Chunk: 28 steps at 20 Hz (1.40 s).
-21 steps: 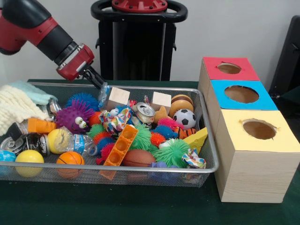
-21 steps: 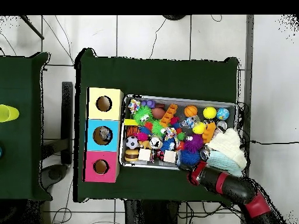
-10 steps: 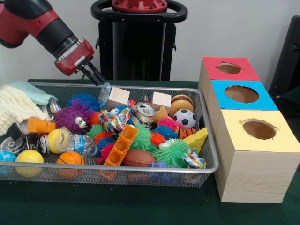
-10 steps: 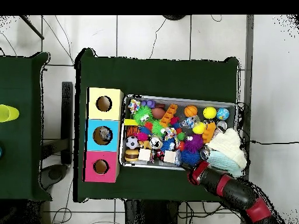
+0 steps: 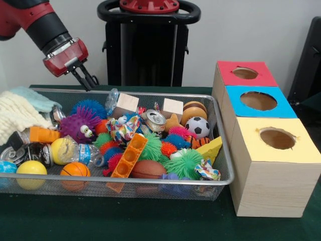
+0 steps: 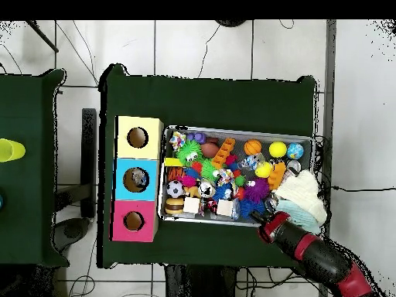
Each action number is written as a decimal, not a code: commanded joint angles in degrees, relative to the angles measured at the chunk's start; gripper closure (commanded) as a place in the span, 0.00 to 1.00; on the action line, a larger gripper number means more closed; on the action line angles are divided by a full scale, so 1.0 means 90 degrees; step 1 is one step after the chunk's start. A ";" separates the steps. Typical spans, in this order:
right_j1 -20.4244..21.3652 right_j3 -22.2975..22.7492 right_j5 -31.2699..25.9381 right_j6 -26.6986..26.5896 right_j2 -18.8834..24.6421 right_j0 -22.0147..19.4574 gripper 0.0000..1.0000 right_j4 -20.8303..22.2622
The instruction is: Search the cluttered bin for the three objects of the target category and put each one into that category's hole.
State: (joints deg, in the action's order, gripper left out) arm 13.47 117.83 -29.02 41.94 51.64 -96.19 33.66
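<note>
Rising away from the bin, the gripper (image 5: 85,79) hung above the far rim at the side where the cloths lay, and its two thin black fingers (image 5: 79,76) stood a little apart with nothing between them. A second before, the same fingers pointed down into the clutter, close to the crinkled clear wrapper (image 5: 111,101) beside the blue spiky ball (image 5: 92,106); half a second before, they were already higher, and at this moment they were clear of the wire bin (image 5: 223,150) and drawn back toward the edge. The wrapper lay in its old place, so I judged that this reach took out nothing and the search had to begin again. The toys looked unmoved: the purple spiky ball with eyes (image 5: 80,125), the soccer ball (image 5: 197,127), the crushed can (image 5: 155,119) and the two wooden cubes (image 5: 126,103) lay where they had been. Which category was wanted I could not tell. The red hole (image 5: 245,73) and the yellow hole (image 5: 277,138) of the boxes beside the bin looked empty, while from above something seemed to lie inside the blue hole (image 6: 137,179).
</note>
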 commanded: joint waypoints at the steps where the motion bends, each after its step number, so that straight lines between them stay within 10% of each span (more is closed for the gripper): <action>1: 0.0129 -0.0501 0.0402 0.1006 -0.0248 0.0309 0.00 -0.0225; 8: 0.0410 -0.0294 0.0459 0.1466 -0.0499 0.0550 0.00 -0.0449; 22: 0.2592 0.0432 0.1811 0.2808 -0.1408 0.1406 0.00 -0.1099; 28: 0.2399 0.0449 0.2136 0.2978 -0.2019 0.1884 0.00 -0.1362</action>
State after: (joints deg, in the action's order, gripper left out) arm 33.17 122.69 -14.37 49.65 41.11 -83.26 24.96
